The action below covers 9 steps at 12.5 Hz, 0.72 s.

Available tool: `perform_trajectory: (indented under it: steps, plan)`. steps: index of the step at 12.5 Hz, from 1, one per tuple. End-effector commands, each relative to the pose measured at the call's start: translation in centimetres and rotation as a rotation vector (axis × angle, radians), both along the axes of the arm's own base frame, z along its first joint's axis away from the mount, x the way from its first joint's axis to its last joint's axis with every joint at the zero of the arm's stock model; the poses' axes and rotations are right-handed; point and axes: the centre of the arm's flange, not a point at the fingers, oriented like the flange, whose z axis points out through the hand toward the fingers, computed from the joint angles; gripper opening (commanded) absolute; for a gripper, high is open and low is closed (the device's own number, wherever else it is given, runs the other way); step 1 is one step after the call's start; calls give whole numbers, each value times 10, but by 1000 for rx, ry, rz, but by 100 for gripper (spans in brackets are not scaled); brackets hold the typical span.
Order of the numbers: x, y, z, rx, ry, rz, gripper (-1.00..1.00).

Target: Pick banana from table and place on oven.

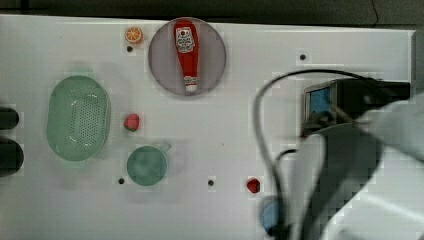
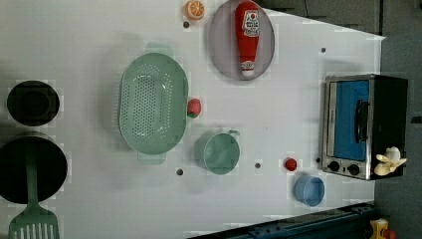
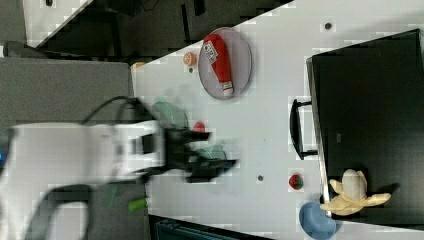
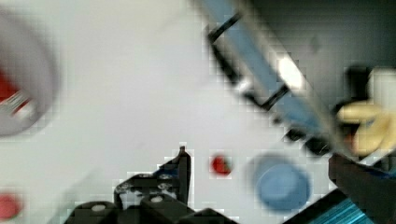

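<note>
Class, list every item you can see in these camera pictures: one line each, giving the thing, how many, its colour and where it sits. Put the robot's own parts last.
banana: one, pale yellow, on the oven's top
oven: one, black and silver, blue door, on the table
table: one, white
ketchup bottle: one, red, on the grey plate
plate: one, grey
orange slice: one, beside the plate
colander: one, green
cup: one, green
strawberries: two, red
bowl: one, blue, near the oven
spatula: one, green
claw: one, black, open, above the table
</note>
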Motion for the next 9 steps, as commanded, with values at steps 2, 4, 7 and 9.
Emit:
perform_trajectory:
  steps: [2,4,7,9]
  plan:
    - [-9,124,83,-56,-75,-248,100]
    - [-17,163,100,-70,-99,-281,100]
    - [-29,191,107,-79,-100,-243,100]
    - [-31,196,104,-82,-91,-234,100]
